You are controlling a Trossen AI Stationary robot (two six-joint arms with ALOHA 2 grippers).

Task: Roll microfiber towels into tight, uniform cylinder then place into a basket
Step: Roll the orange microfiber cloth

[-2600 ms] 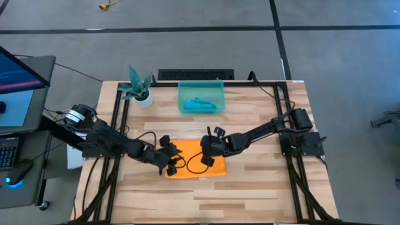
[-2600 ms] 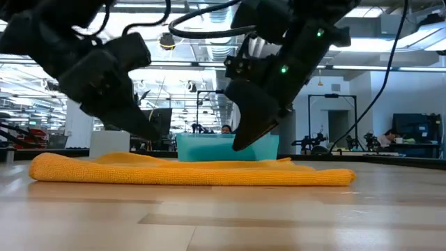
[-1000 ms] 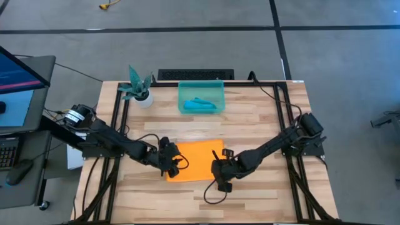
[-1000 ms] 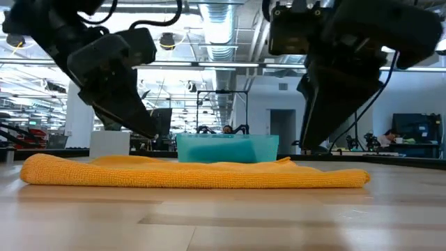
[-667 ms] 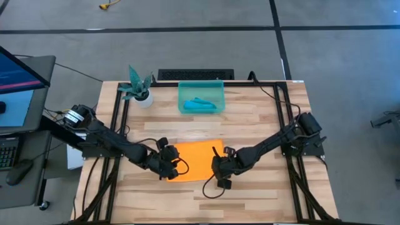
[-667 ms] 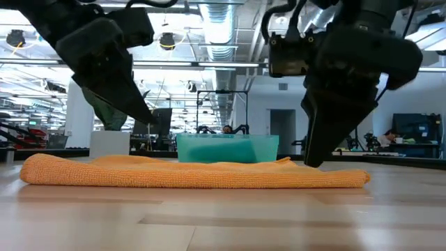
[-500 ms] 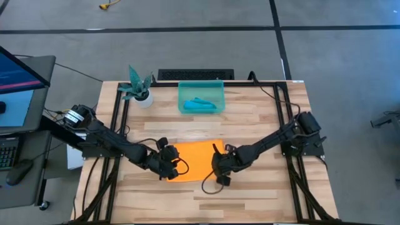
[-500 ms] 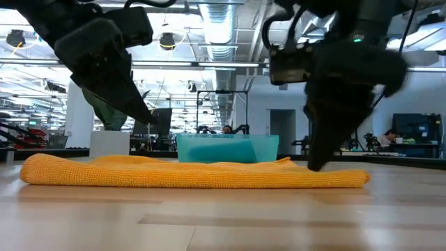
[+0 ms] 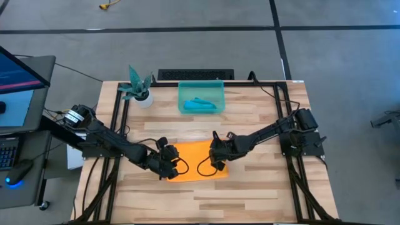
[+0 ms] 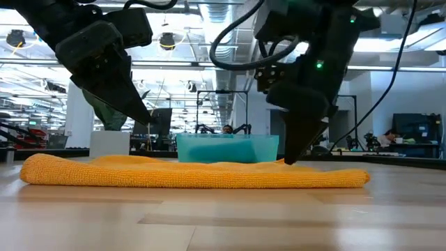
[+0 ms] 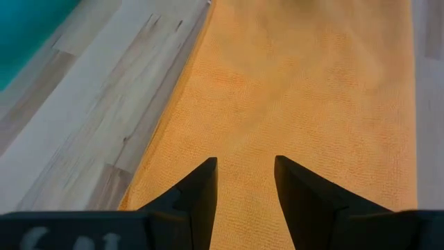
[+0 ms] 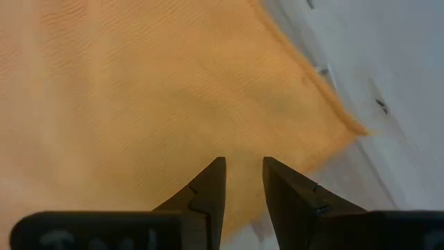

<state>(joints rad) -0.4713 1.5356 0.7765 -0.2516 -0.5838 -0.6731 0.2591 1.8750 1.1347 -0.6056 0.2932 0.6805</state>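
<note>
On the pale wooden plank table [image 9: 262, 187], near its front middle, lies a soft orange-yellow microfiber towel [image 9: 197, 160], spread flat as a rough rectangle. The left hand [image 9: 167, 167] is poised at the towel's left edge, with its two dark fingers [image 11: 201, 194] a small way apart and pointing along the cloth; nothing is gripped between them. The right hand [image 9: 217, 155] is over the towel's right part, close to its right edge. Its fingers [image 12: 209, 187] stand slightly apart above the fabric, near a corner of the cloth, and hold nothing.

Seen level across the table, the towel [image 10: 195, 172] is a low, long mound with rounded ends and a fine woven texture, and the right hand's tip comes down to its top surface.

At the back of the table, well apart from both hands, stands a small rectangular translucent teal-green plastic basket [image 9: 183, 100] with low walls. Inside it lies a teal-blue microfiber towel [image 9: 201, 104], bunched into a short roll. Just left of the basket is a small white pot holding a teal plant [image 9: 139, 85].

Bare wood runs all around the orange towel: a wide strip in front, a band between it and the basket, and open space to each side out to the black frame rails [image 9: 116, 109].
</note>
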